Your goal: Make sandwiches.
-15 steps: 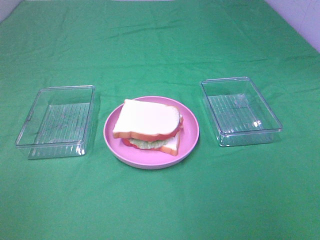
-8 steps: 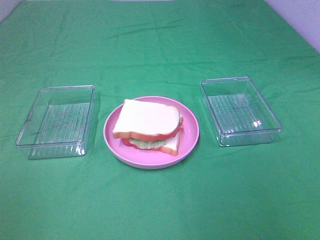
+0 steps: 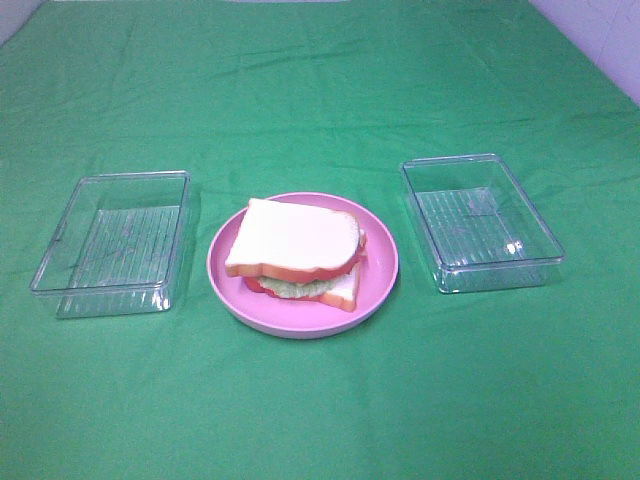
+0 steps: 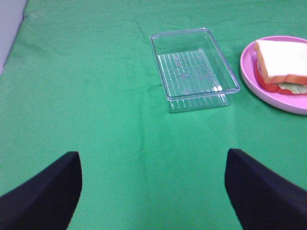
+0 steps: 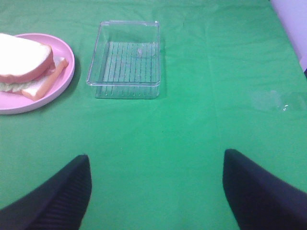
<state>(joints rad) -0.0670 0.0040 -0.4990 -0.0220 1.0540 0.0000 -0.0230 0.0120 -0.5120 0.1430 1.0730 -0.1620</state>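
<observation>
- Sandwich point(image 3: 297, 253) stacked and resting on the pink plate point(image 3: 380, 272), top bread slice slightly askew over lettuce, red filling and the lower slice.
- Left of the plate, well apart from it by a strip of green cloth point(image 3: 320, 90): left clear tray point(image 3: 60, 275), nothing seen inside.
- Right of the plate, likewise apart: right clear tray point(image 3: 545, 250), also showing no ingredients.
- Left gripper point(image 4: 153, 191) hanging over bare cloth, on the far side of the left tray from the plate; jaws spread wide, holding nothing.
- Right gripper point(image 5: 156, 191) hanging over bare cloth on the plate's other side, beyond the right tray; jaws likewise spread wide, nothing between them.
- Judged step: assembly looks finished, with both trays bare and all layers seemingly on the plate; arms apparently parked clear.
- Next move, if any: probably none beyond staying clear; otherwise a gentle squaring of the skewed top slice, approached from above the plate without nudging the stack sideways.
</observation>
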